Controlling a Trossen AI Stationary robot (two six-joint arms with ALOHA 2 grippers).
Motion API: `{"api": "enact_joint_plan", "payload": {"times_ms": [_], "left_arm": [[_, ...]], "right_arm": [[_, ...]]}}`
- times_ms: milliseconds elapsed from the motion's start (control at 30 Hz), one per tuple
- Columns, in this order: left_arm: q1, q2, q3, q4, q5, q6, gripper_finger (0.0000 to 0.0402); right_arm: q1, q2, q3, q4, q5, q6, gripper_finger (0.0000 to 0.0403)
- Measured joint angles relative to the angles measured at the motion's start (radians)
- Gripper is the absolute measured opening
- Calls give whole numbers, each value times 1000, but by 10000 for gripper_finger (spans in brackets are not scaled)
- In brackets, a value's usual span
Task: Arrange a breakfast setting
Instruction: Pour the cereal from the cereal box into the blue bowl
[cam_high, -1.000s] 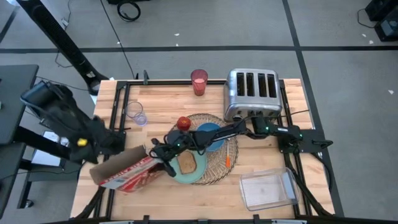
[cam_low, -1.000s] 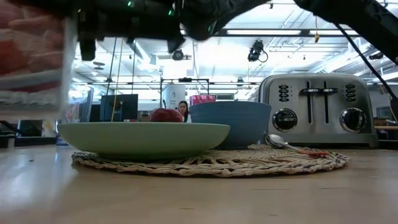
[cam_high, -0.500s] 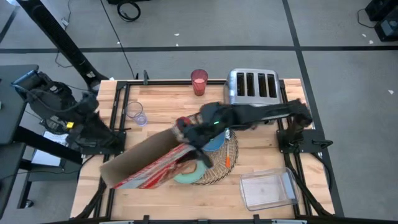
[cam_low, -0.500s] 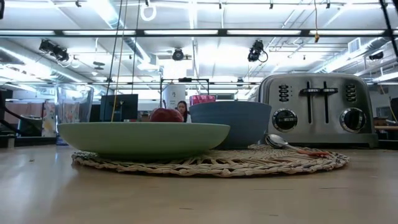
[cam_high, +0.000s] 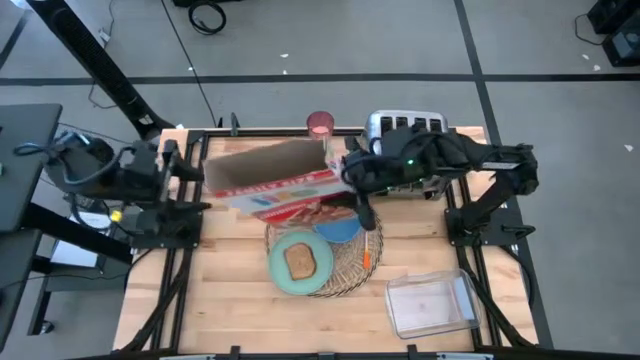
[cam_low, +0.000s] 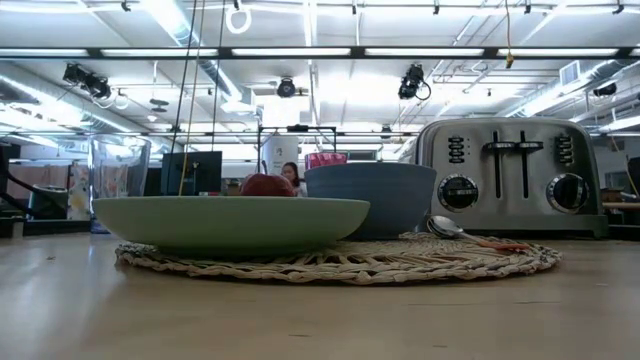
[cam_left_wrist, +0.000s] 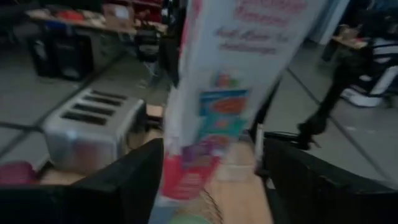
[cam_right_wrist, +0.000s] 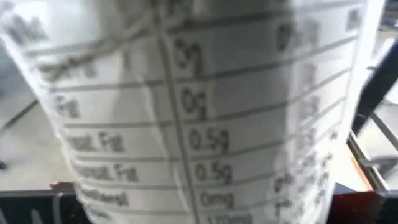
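A red and white cardboard cereal box (cam_high: 275, 182) hangs in the air over the far half of the table, held by my right gripper (cam_high: 352, 185). Its label panel (cam_right_wrist: 199, 106) fills the right wrist view. Below it the round wicker placemat (cam_high: 345, 272) carries the teal plate (cam_high: 285, 275) with the toast slice (cam_high: 298, 261), the blue bowl (cam_high: 340, 229) and the orange-handled spoon (cam_high: 369, 250). The red apple (cam_low: 267, 185) shows only in the low view. The pink cup (cam_high: 320, 123) stands at the far edge. My left gripper (cam_high: 190, 172) is open and empty at the table's left edge. My right gripper is shut on the cereal box at its end nearest the toaster (cam_high: 340, 188). It comes at the box from the table's right side. The box lies lengthwise, left to right, lifted clear of the table. The fingers themselves show at the box's end, one sticking out on its near side.
The silver four-slot toaster (cam_high: 405, 140) stands at the far right, just behind my right gripper. A clear plastic container (cam_high: 430, 305) lies at the near right. A clear glass (cam_low: 120, 165) stands at the left in the low view.
My right gripper has carried the cereal box from low at the near left, up and toward the far edge, swinging it round until it lies left to right above the mat's far side. My left gripper has moved up and toward the far edge, and a little to the right.
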Motion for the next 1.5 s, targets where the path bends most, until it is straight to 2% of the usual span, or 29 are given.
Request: {"api": "enact_joint_plan", "payload": {"times_ms": [167,367,533,967,1100,1267,1400,1500], "left_arm": [[89,67,0,125,17,131,310],[197,157,0,262,164,210,312],[239,208,1,326,265,223,313],[313,289,1,346,243,222,310],[326,292,1,356,243,222,283],[341,291,1,365,245,227,213],[342,291,1,388,238,230,211],[343,287,-4,362,233,226,209]], "right_arm": [[-4,-57,12,53,-54,-26,180],[-5,-47,2,43,-76,-52,180],[-5,-57,9,83,-79,-53,180],[12,-51,4,188,-48,-46,180],[12,-52,4,187,-45,-44,181],[20,-51,6,197,-44,-56,193],[24,-54,8,218,-21,-80,223],[24,-72,8,223,-20,-81,260]]}}
